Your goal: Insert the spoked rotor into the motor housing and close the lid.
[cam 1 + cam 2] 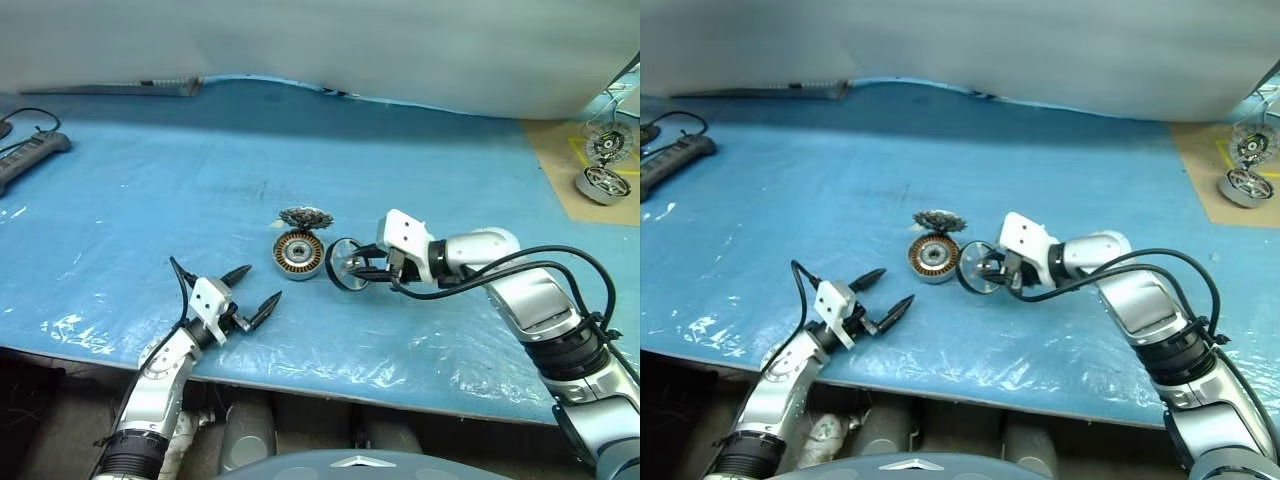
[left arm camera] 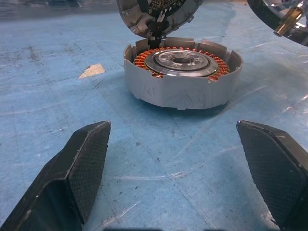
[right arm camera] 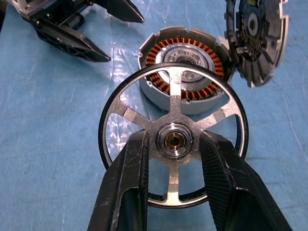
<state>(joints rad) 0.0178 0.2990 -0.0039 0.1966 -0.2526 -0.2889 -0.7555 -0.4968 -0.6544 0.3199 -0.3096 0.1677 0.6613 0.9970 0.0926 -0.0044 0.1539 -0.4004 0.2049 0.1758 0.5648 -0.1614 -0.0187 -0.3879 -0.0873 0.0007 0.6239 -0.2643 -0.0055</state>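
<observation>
The motor housing [image 1: 299, 254], a grey-rimmed disc with copper windings, lies on the blue table. The lid [image 1: 306, 218], a finned grey disc, stands tilted up at the housing's far edge. The spoked rotor [image 3: 173, 139] has a black rim and silver spokes. It hangs just right of the housing with my right gripper [image 1: 365, 268] shut on its central hub, one finger on each side. My left gripper [image 1: 258, 285] is open and empty, low over the table, left of and nearer than the housing [image 2: 183, 72]. It points at the housing.
A power strip [image 1: 30, 155] with its cable lies at the far left. Other motor parts [image 1: 605, 165] rest on a tan board at the far right. The table's front edge [image 1: 300, 385] runs close below both arms.
</observation>
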